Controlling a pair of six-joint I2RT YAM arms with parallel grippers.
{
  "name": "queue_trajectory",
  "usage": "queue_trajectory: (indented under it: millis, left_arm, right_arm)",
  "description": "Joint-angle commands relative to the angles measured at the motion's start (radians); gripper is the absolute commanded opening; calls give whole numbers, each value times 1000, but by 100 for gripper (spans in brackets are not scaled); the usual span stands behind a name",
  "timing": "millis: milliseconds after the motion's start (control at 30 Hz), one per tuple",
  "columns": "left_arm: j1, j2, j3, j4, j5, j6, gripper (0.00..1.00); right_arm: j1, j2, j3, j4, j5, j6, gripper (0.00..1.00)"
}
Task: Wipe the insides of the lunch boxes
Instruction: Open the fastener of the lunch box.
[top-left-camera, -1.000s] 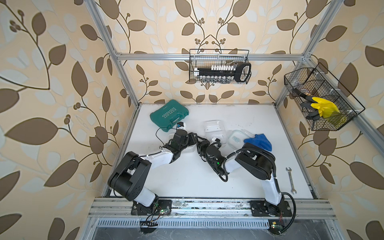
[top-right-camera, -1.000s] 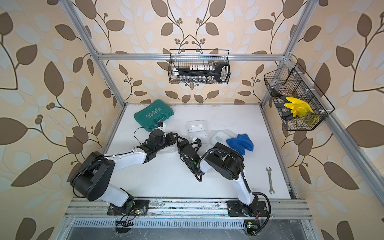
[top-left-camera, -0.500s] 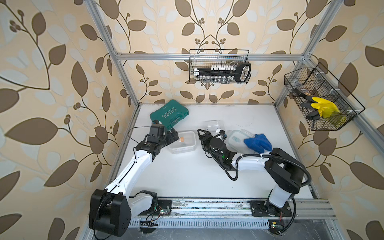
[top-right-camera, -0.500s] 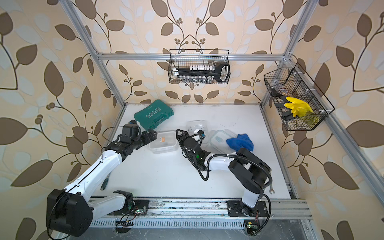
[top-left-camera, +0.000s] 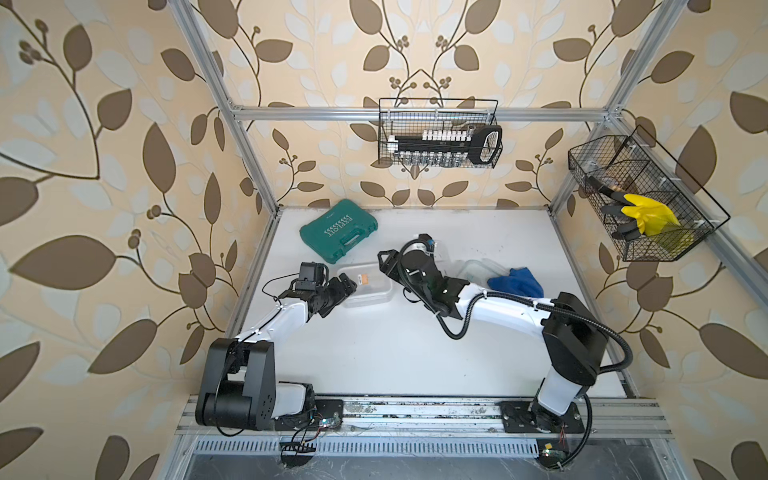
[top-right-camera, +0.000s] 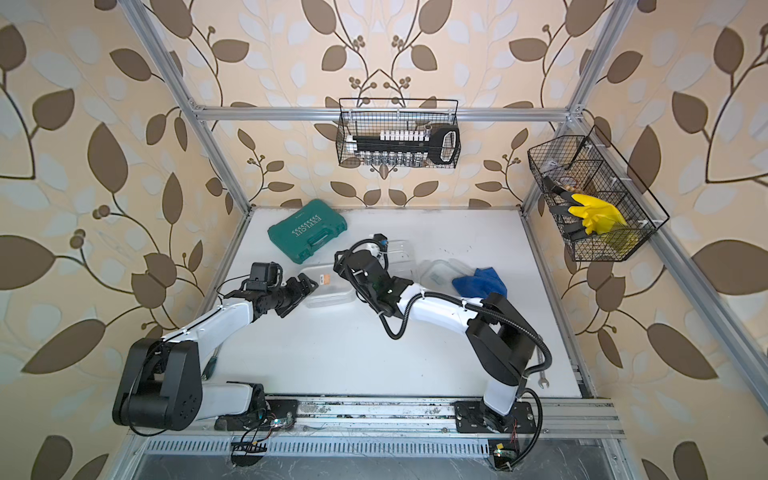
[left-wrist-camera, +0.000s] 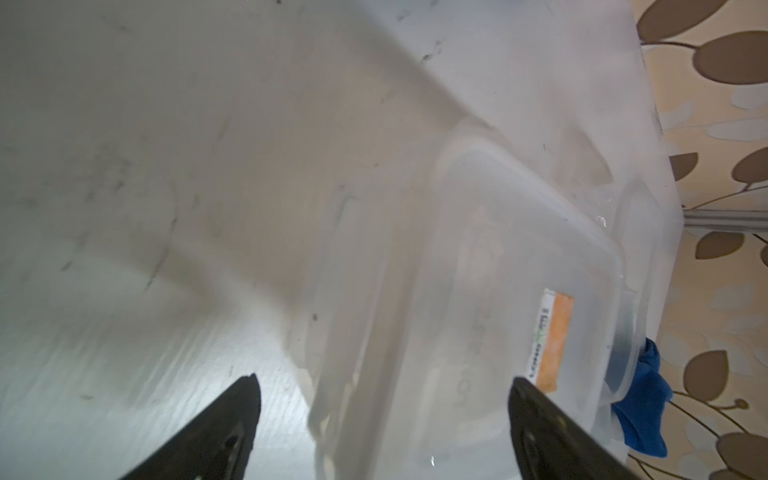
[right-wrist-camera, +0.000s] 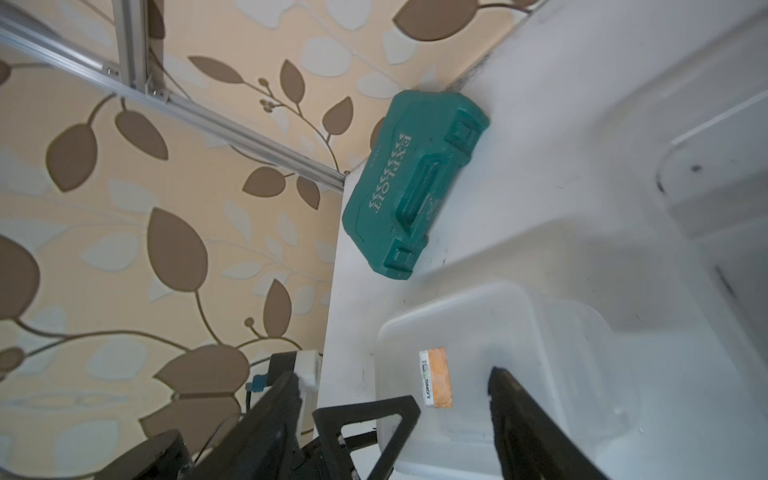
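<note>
The labelled box (top-left-camera: 370, 291) sits on the worktop (top-left-camera: 395, 353) left of centre, just in front of the green case (top-left-camera: 338, 230) in the far left corner. The other box (top-left-camera: 471, 268) lies toward the right edge, with a blue cloth (top-left-camera: 517, 281) against its right side. Both top views put the left arm at the labelled box's left end and the right arm over its far right corner. Only the left wrist view shows the left fingers (left-wrist-camera: 232, 424) released and wide apart, one over bare worktop, one over the box's labelled end. The right wrist view shows the right fingers (right-wrist-camera: 528, 428) spread too, grasping nothing, with the orange label (right-wrist-camera: 436, 378) between them. A wrench (top-right-camera: 542, 380) near the front right corner shows in a top view, but in neither wrist view.
</note>
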Motion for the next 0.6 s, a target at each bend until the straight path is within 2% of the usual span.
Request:
queue_trajectory:
  millis: [0, 100, 267, 400, 567]
  left_arm:
    - [6, 64, 82, 88, 119, 36, 92]
    - [5, 86, 107, 141, 135, 8, 90]
    - [9, 50, 64, 206, 75, -77, 92]
    - [18, 10, -20, 291, 51, -175, 93]
    - [20, 22, -118, 439, 20, -321, 93]
  right_arm:
    - [1, 68, 110, -179, -77, -322, 72]
    - [-1, 116, 169, -226, -68, -467, 72]
    - [1, 226, 298, -321, 11, -663, 71]
    - [0, 280, 335, -351, 73, -724, 67]
    - [16, 314, 323, -362, 130, -777, 64]
